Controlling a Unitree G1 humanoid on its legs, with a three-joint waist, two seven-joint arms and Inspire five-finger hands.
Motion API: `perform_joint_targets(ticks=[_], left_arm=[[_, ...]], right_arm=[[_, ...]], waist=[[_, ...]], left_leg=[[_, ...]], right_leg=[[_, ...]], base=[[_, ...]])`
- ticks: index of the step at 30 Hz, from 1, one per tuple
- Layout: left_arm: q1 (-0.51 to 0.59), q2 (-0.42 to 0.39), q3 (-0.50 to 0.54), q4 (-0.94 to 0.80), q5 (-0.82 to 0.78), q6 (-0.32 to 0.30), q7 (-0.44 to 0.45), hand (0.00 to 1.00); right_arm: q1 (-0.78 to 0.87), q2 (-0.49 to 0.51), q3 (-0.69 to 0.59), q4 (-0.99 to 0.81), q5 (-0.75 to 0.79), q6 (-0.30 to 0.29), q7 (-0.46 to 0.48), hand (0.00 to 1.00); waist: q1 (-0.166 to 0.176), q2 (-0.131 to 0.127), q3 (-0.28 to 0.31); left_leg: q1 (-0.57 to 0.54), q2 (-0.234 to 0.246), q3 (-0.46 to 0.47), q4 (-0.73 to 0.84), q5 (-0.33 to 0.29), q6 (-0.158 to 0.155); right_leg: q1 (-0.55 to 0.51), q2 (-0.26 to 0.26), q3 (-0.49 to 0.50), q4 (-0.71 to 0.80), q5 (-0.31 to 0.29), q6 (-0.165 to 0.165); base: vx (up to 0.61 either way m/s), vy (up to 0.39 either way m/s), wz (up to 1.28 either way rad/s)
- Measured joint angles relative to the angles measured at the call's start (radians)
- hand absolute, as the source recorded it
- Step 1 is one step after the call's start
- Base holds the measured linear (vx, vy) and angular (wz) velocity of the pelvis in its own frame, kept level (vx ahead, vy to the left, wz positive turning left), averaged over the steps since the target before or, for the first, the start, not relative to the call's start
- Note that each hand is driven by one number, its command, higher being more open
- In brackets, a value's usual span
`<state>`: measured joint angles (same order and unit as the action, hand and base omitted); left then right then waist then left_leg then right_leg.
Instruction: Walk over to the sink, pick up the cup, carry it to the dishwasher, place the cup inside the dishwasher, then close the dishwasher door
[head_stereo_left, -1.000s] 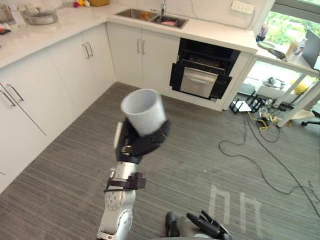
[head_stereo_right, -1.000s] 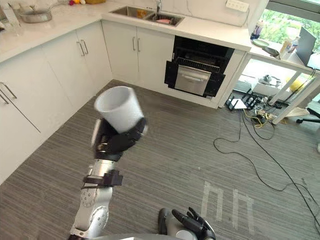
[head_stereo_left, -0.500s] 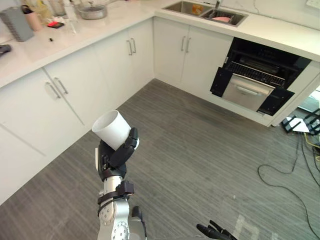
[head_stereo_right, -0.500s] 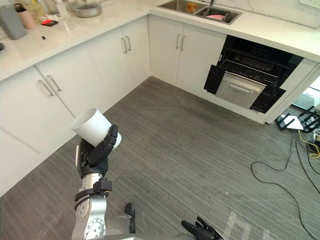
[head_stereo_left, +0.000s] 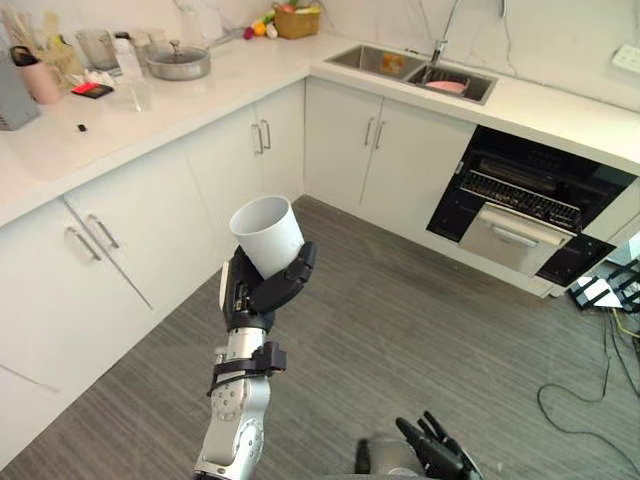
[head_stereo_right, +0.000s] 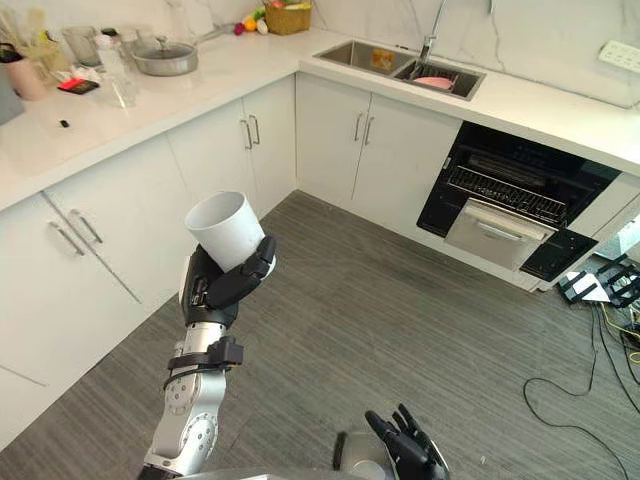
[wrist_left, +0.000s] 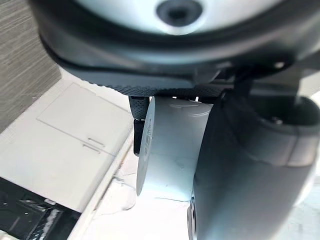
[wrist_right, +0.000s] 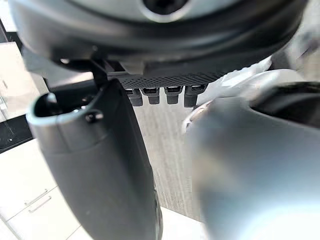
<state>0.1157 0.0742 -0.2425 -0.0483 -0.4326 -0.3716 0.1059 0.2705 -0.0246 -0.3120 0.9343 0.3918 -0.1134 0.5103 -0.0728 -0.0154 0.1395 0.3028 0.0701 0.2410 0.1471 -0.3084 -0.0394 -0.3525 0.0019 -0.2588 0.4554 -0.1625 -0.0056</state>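
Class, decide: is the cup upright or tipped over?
Nearly upright, leaning slightly: the cup has its mouth up, left hand curled round it.

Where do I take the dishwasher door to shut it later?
Likely the bar handle across the silver front of the dishwasher door, from the room side with the free right hand, since the left hand holds the cup: the door leans outward, front facing the room.

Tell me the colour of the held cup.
Plain white cup, best seen in the left eye view, in the dark left hand.
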Motion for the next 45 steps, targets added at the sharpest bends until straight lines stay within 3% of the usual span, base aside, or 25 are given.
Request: perform_joint_targets(ticks=[1,2,3,4,7,8,10,11,13,14,16,19,22,23,24,25,26,27,34,36,38,40,42,44,45], left_arm=[[0.000,0.001,0.002,-0.001,-0.002,-0.001,0.000,0.00],[0.001,0.000,0.003,-0.002,-0.005,-0.002,-0.003,0.00],[0.002,-0.010,0.004,0.013,-0.012,-0.005,-0.013,0.00],[0.008,-0.029,0.009,0.018,-0.022,0.000,-0.014,0.00],[-0.007,-0.036,-0.007,0.019,-0.021,0.004,-0.042,0.00],[-0.007,-0.047,-0.014,0.018,-0.021,0.000,-0.051,0.00],[0.013,-0.057,-0.022,0.003,-0.021,-0.020,-0.064,0.00],[0.034,-0.056,-0.031,-0.021,-0.021,-0.026,-0.068,0.00],[0.062,-0.061,-0.049,-0.042,-0.020,-0.026,-0.072,0.00],[0.076,-0.059,-0.052,-0.066,-0.018,-0.029,-0.081,0.00],[0.089,-0.060,-0.061,-0.065,-0.018,-0.023,-0.085,0.00],[0.109,-0.055,-0.060,-0.066,-0.018,-0.026,-0.086,0.00],[0.113,-0.055,-0.076,-0.067,-0.016,-0.031,-0.085,0.00],[0.117,-0.056,-0.090,-0.067,-0.017,-0.031,-0.085,0.00],[0.128,-0.055,-0.115,-0.067,-0.017,-0.038,-0.090,0.00],[0.144,-0.048,-0.128,-0.066,-0.017,-0.044,-0.099,0.00],[0.153,-0.046,-0.141,-0.066,-0.016,-0.049,-0.108,0.00],[0.097,0.024,-0.175,0.103,0.001,-0.162,-0.114,0.00],[0.098,0.023,-0.158,0.103,0.001,-0.162,-0.115,0.00],[0.101,0.022,-0.127,0.101,0.000,-0.162,-0.116,0.00],[0.100,0.017,-0.108,0.098,0.000,-0.162,-0.118,0.00],[0.100,0.017,-0.105,0.090,0.000,-0.162,-0.122,0.00],[0.101,-0.014,-0.057,0.046,-0.001,-0.163,-0.129,0.00],[0.093,-0.013,-0.037,0.039,-0.001,-0.166,-0.128,0.00],[0.094,0.001,-0.037,0.039,0.000,-0.166,-0.128,0.00]], right_arm=[[0.009,0.004,0.007,-0.011,0.000,0.003,-0.001,1.00],[0.037,0.000,0.036,-0.030,-0.001,0.006,0.001,1.00],[0.047,-0.005,0.040,-0.035,0.003,0.009,0.000,1.00],[0.031,-0.016,0.032,-0.034,0.007,0.011,0.002,1.00],[0.008,-0.025,0.056,-0.011,-0.001,0.015,0.005,1.00],[0.009,-0.033,0.066,-0.005,-0.001,0.020,0.005,1.00],[0.021,-0.050,0.091,-0.014,-0.002,0.032,-0.005,1.00],[0.026,-0.052,0.095,-0.018,-0.002,0.039,-0.017,1.00],[0.034,-0.055,0.084,-0.024,-0.001,0.056,-0.026,1.00],[0.043,-0.061,0.097,-0.047,-0.001,0.056,-0.026,1.00],[0.040,-0.074,0.100,-0.042,-0.001,0.056,-0.031,1.00],[0.015,-0.087,0.106,-0.041,-0.029,0.044,-0.021,1.00],[-0.011,-0.091,0.127,-0.043,-0.045,0.031,0.002,1.00],[-0.013,-0.093,0.127,-0.044,-0.045,0.029,0.005,1.00],[-0.012,-0.092,0.125,-0.043,-0.044,0.028,0.005,1.00],[-0.009,-0.084,0.124,-0.040,-0.041,0.029,0.003,1.00],[0.000,-0.075,0.123,-0.044,-0.040,0.027,0.006,1.00],[-0.027,-0.068,0.076,0.039,-0.033,-0.009,0.025,1.00],[-0.025,-0.067,0.077,0.035,-0.032,-0.009,0.026,1.00],[-0.010,-0.066,0.076,0.017,-0.029,-0.008,0.027,1.00],[0.010,-0.061,0.073,0.001,-0.010,-0.007,0.026,1.00],[0.048,-0.048,0.044,-0.018,0.010,-0.006,0.022,1.00],[0.061,-0.042,0.014,-0.057,0.056,-0.030,-0.001,1.00],[0.065,-0.033,0.012,-0.080,0.090,-0.074,-0.010,1.00],[0.070,-0.025,0.015,-0.081,0.108,-0.098,-0.011,1.00]], waist=[[0.002,-0.003,-0.003],[0.001,-0.019,-0.013],[0.000,-0.008,-0.024],[0.001,0.033,-0.027],[-0.007,0.025,-0.025],[-0.007,0.026,-0.024],[-0.003,0.028,-0.032],[0.002,0.029,-0.034],[0.029,0.059,-0.034],[0.037,0.034,-0.026],[0.061,0.045,-0.022],[0.106,0.035,-0.022],[0.110,0.035,-0.029],[0.108,0.037,-0.034],[0.107,0.040,-0.044],[0.099,0.025,-0.060],[0.084,0.007,-0.072],[0.060,0.014,-0.076],[0.059,0.017,-0.076],[0.064,0.015,-0.079],[0.057,0.015,-0.080],[0.057,0.003,-0.080],[0.068,0.002,-0.058],[0.070,-0.014,-0.056],[0.051,-0.004,-0.060]], left_leg=[[0.013,0.008,0.022,0.014,-0.009,-0.016],[0.049,0.005,0.051,0.045,-0.038,-0.064],[0.094,0.012,0.065,0.079,-0.062,-0.093],[0.095,0.050,0.072,0.107,-0.065,-0.095],[0.049,0.085,0.068,0.124,-0.053,-0.087],[0.040,0.106,0.060,0.116,0.030,-0.053],[0.020,0.126,0.039,0.252,0.076,-0.039],[-0.031,0.153,0.028,0.403,0.122,-0.012],[-0.178,0.241,0.005,0.679,0.333,0.064],[-0.287,0.260,-0.004,0.855,0.316,0.029],[-0.398,0.232,-0.041,0.892,0.159,0.029],[-0.440,0.128,-0.078,0.604,0.031,0.018],[-0.457,0.072,-0.163,0.324,0.050,0.002],[-0.461,0.069,-0.164,0.266,0.085,0.002],[-0.456,0.061,-0.163,0.199,0.198,-0.020],[-0.433,0.050,-0.146,0.173,0.195,-0.021],[-0.412,0.038,-0.143,0.143,0.198,-0.017],[-0.224,0.013,-0.102,-0.040,0.206,-0.015],[-0.224,0.020,-0.083,-0.039,0.200,-0.013],[-0.225,0.026,-0.054,-0.028,0.180,-0.018],[-0.236,0.036,-0.035,0.016,0.148,-0.018],[-0.231,0.032,0.022,0.054,0.114,-0.009],[-0.209,0.016,0.046,0.080,0.063,-0.002],[-0.158,-0.004,0.040,0.081,0.032,0.006],[-0.133,0.005,0.011,0.081,0.016,0.008]], right_leg=[[0.006,0.026,0.022,-0.103,0.061,-0.018],[0.010,0.050,0.074,-0.257,0.201,-0.060],[0.020,0.065,0.095,-0.239,0.351,-0.111],[0.023,0.101,0.097,-0.219,0.352,-0.124],[0.083,0.107,0.108,-0.242,0.282,-0.129],[0.118,0.110,0.103,-0.223,0.238,-0.128],[0.146,0.115,0.101,-0.173,0.151,-0.114],[0.181,0.125,0.099,-0.186,0.124,-0.119],[0.265,0.150,0.087,-0.256,0.091,-0.102],[0.292,0.142,0.098,-0.243,0.084,-0.130],[0.338,0.158,0.132,-0.281,0.076,-0.135],[0.397,0.159,0.258,-0.304,0.073,-0.123],[0.418,0.161,0.363,-0.290,0.059,-0.101],[0.420,0.163,0.382,-0.284,0.048,-0.085],[0.424,0.167,0.408,-0.264,0.026,-0.057],[0.426,0.153,0.424,-0.256,0.011,-0.043],[0.426,0.138,0.427,-0.252,0.004,-0.031],[0.435,0.040,0.487,-0.355,0.068,0.010],[0.429,0.035,0.474,-0.375,0.052,0.013],[0.420,-0.019,0.294,-0.364,0.049,0.036],[0.417,-0.029,0.251,-0.336,0.019,0.041],[0.403,-0.066,0.186,-0.256,-0.041,0.066],[0.229,-0.145,0.106,0.179,-0.082,0.058],[0.113,-0.219,0.079,0.482,0.026,0.015],[0.066,-0.218,0.074,0.560,0.017,0.036]], base=[[0.66,-0.088,-0.32],[0.59,-0.080,-0.32],[0.75,-0.110,-0.45],[0.67,-0.113,-0.32],[0.47,-0.162,0.05],[0.27,-0.147,0.11],[0.25,-0.134,0.05],[0.23,-0.114,-0.02],[0.29,-0.094,-0.13],[0.28,-0.052,-0.17],[0.24,-0.046,-0.53],[0.30,-0.012,-1.15],[0.38,0.097,-1.09],[0.38,0.166,-0.86],[0.36,0.197,-0.70],[0.43,0.221,-0.45],[0.28,0.141,-0.13],[0.15,0.057,0.03],[0.01,0.006,-0.08],[-0.01,0.015,-0.23],[0.06,-0.015,0.13],[0.12,0.017,0.39],[0.14,0.039,0.00],[0.16,0.066,0.02],[0.28,0.046,0.45]])
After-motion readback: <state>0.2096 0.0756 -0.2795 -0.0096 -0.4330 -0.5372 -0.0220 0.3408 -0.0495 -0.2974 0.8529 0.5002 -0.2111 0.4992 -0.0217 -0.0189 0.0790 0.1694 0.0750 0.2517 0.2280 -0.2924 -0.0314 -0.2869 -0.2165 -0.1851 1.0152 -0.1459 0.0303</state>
